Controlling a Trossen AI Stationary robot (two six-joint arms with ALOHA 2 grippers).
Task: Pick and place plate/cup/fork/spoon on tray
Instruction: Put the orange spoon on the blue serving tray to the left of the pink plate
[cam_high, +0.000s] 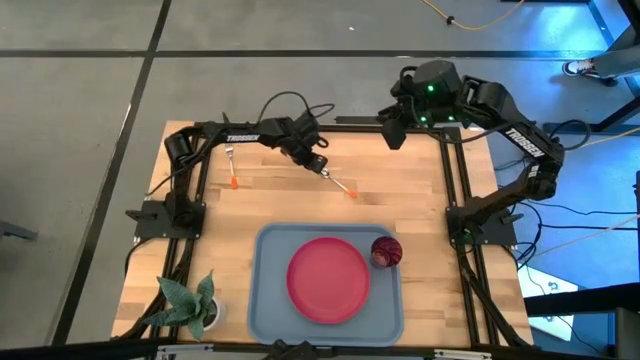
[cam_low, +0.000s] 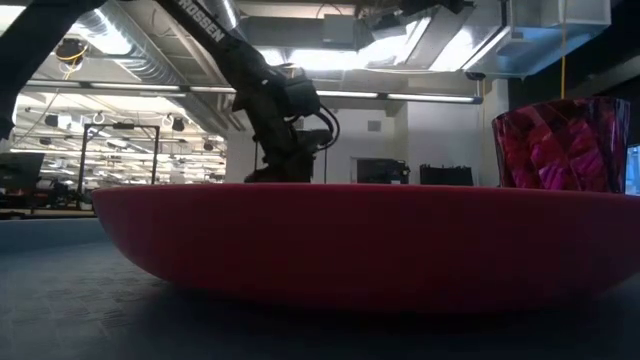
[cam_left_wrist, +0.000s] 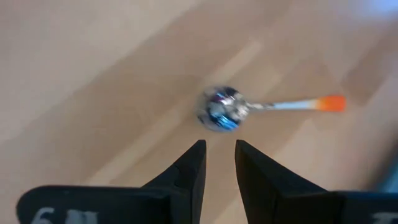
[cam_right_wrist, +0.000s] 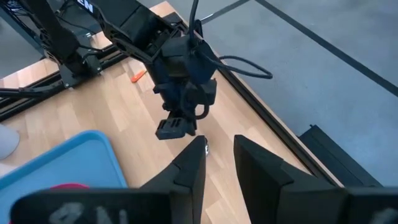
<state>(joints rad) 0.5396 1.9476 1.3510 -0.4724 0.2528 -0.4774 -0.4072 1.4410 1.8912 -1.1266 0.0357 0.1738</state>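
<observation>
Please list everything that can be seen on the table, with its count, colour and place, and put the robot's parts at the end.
tray: 1, grey-blue, near middle edge of the table.
plate: 1, pinkish-red, on the tray.
cup: 1, dark red, on the tray beside the plate, right far corner.
spoon: 1, silver bowl, orange handle, on the wood beyond the tray, below the left fingers.
fork: 1, silver head, orange handle, on the wood at far left.
plant: 1, green, near left corner of the table.
left gripper: 1, dark, open, above the spoon.
right gripper: 1, dark, open, raised at the far right.
</observation>
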